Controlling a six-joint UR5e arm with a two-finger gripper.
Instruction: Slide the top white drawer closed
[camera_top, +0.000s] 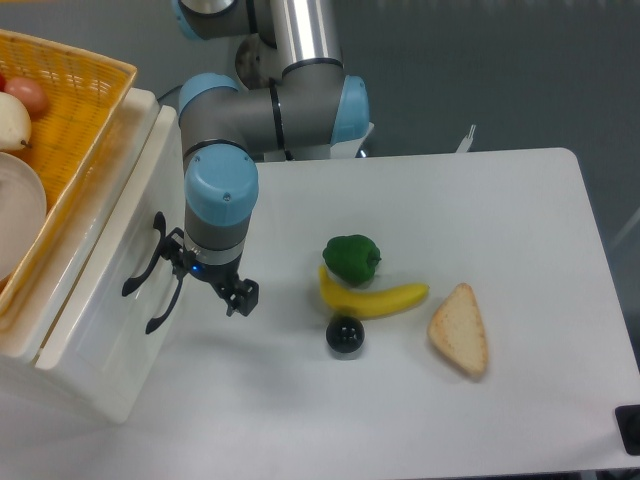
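Note:
The top white drawer of the cream cabinet at the left stands almost flush with the cabinet, with only a thin slit open along its upper edge. Its black curved handle sits just above the lower drawer's handle. My gripper hangs just right of the drawer front, fingers pointing down toward the table. The jaws are wide open with nothing between them. The gripper's body touches the drawer front beside the handles.
An orange wicker basket with fruit and a plate sits on top of the cabinet. On the table to the right lie a green pepper, a banana, a black ball and a bread slice.

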